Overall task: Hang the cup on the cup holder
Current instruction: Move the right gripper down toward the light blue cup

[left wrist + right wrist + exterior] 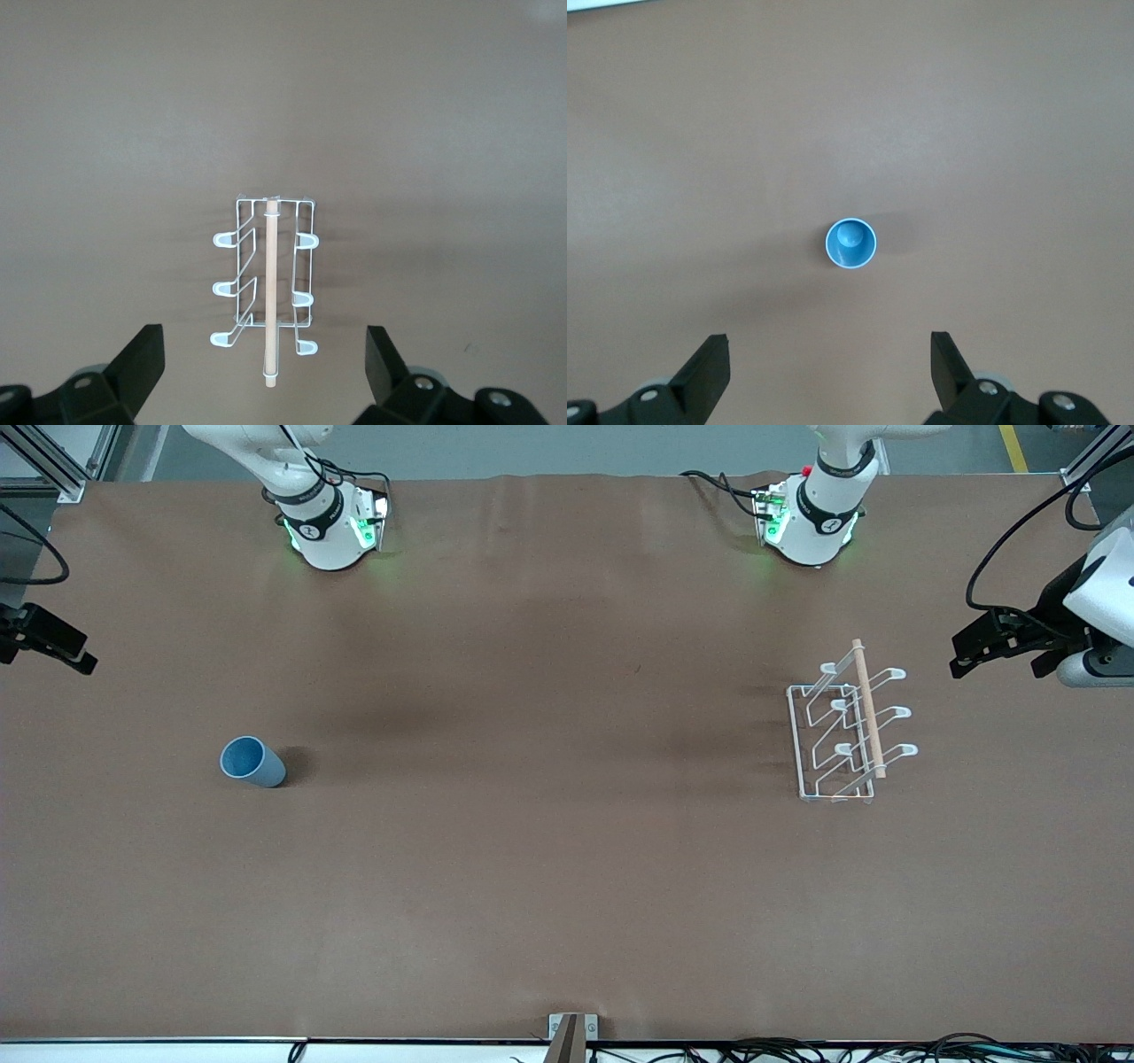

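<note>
– Black right claw [828, 376], how does it stand?
– Released, jaws wide, hanging at the right arm's end of the brown counter [549, 886]. The light-blue cup [252, 762] stands upright, mouth up, on that half, well apart from it.
– And the left claw [261, 372]?
– Released too, waiting near the white wire cup holder [846, 731], whose wooden rod [868, 708] runs toward the camera. The right arm is nearer the cup.
</note>
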Available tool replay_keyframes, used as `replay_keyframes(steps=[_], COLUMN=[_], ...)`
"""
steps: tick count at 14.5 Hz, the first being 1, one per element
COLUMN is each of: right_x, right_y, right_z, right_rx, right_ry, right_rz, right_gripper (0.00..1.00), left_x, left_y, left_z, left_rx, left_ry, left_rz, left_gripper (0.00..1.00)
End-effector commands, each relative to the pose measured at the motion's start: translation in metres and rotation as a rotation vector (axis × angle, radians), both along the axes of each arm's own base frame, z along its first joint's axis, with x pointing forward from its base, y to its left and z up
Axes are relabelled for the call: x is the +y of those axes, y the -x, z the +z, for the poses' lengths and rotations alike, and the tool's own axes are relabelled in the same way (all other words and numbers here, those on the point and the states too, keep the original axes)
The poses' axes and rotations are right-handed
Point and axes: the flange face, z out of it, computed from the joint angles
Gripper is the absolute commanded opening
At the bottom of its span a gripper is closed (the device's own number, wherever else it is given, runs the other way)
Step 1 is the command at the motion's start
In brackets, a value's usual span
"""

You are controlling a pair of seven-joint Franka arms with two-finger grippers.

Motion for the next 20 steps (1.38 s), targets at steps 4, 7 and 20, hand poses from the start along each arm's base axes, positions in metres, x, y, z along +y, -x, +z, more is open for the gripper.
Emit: replay_keyframes(steps=[4,7,20], right_x=[-0.003,-0.003,-0.027], right_y=[0.007,0.008,-0.009], right_z=[0.009,0.006,-0.184], right_rx=[0.003,0.014,0.112], right_ry=[0.001,0.001,-0.014], right_rz=[0.01,0.011,0.117], right_gripper=[1.0,1.0,1.0], left_x=[0.0,0.0,0.002], left_y=[0.007,0.008,0.005], left_z=[0.006,0.007,0.008], left_rx=[-0.018,-0.016,-0.018], left_ry=[-0.013,-0.013,-0.003], left_rz=[0.0,-0.002,-0.017], left_gripper=[1.0,1.0,1.0])
